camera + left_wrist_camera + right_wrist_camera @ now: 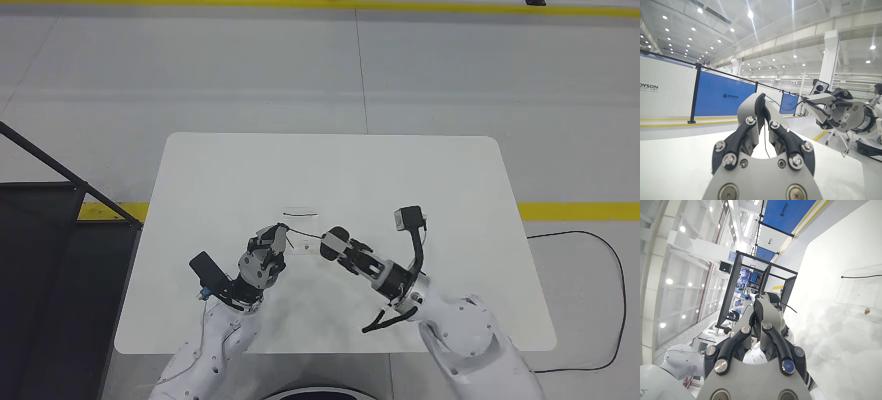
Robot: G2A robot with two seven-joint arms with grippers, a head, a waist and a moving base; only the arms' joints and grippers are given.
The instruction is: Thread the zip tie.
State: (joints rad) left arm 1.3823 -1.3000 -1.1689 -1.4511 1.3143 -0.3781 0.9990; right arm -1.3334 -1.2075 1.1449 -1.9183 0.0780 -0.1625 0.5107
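Left hand: clenched on the zip tie, above the near middle of the counter. The strap runs down between its fingers and arcs out past the tips.
Right hand: clenched as well, just right of the left hand and almost tip to tip with it. It appears to pinch the other end of the same tie.
Zip tie: off the counter, hanging in a short slack curve between the two hands. I cannot tell which end is the head.
Spare tie: lies flat on a clear tray, just on the far side of the hands.
Step in hand: probably lining the tail up with the head slot — it does not look threaded yet.
Doing it well: hold one hand steady as the anchor and feed with the other along the strap's own line. Grip close to the tip so it cannot flex, and avoid twisting.
Risk: the thin strap may buckle or slip — go slowly.
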